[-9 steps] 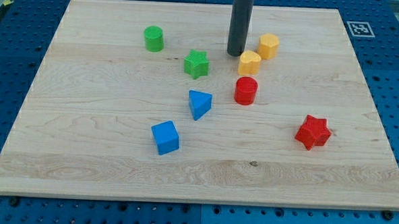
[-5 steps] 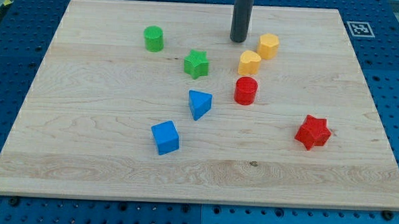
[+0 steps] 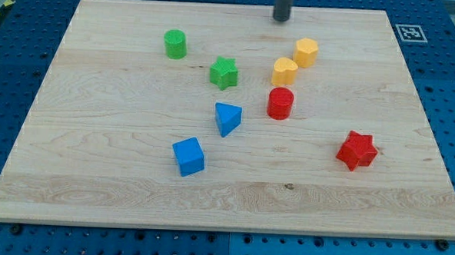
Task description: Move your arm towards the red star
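The red star lies on the wooden board at the view's right, below the middle. My tip is at the view's top, near the board's far edge, above and left of the two yellow blocks. It touches no block and is far from the red star, up and to its left.
Two yellow blocks and a red cylinder lie between my tip and the red star. A green cylinder, green star, blue triangle and blue cube lie to the left.
My tip has slid toward the view's top, away from the yellow blocks and the red star. No block has moved.
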Controlling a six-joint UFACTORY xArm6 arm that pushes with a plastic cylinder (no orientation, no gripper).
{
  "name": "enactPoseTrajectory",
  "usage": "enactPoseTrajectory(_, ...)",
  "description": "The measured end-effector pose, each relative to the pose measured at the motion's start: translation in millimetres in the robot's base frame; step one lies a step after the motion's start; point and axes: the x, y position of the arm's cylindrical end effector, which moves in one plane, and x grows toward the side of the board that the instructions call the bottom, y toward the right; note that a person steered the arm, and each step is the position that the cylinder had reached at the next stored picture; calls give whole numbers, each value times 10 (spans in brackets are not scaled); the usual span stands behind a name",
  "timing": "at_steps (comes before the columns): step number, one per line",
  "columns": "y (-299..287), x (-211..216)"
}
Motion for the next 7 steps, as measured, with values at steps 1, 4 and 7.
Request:
enactPoseTrajectory(1, 657, 118)
enactPoseTrajectory(4, 1382, 2505)
enactPoseTrajectory(7, 1033, 3217)
